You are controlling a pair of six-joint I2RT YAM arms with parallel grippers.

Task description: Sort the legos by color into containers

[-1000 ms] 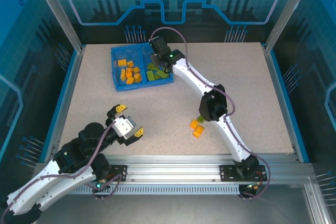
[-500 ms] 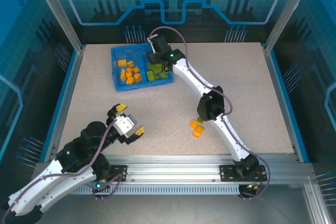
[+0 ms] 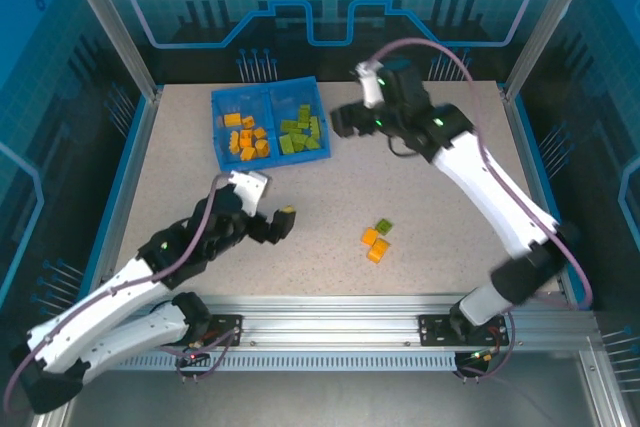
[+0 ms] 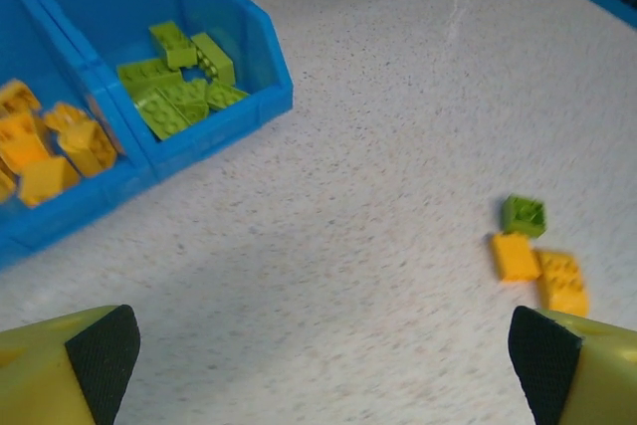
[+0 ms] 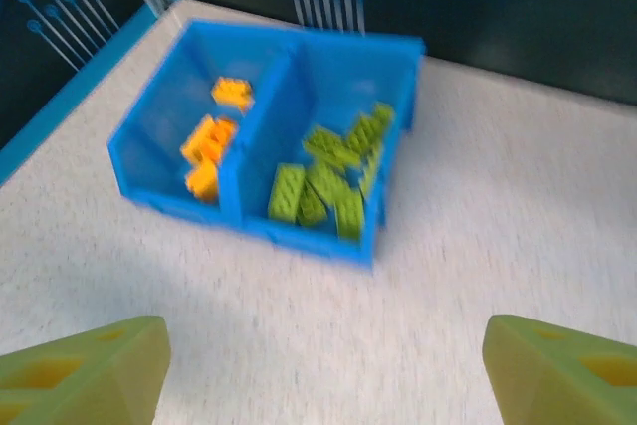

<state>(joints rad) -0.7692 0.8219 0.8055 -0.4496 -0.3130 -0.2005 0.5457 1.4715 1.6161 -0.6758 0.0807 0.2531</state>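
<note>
Blue tray (image 3: 262, 87), two compartments: orange legos (image 3: 248, 142) left, green legos (image 3: 300, 134) right. Three lie well apart from tray, nearer the arms: two loose orange legos (image 3: 372, 242), one loose green lego (image 3: 384, 226). Left gripper (image 4: 318, 355) and right gripper (image 5: 318, 355) both spread, empty.

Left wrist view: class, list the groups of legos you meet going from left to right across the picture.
Orange legos in the left compartment of the tray → green legos in its right compartment → three loose legos on the table, one green, two orange.
</note>
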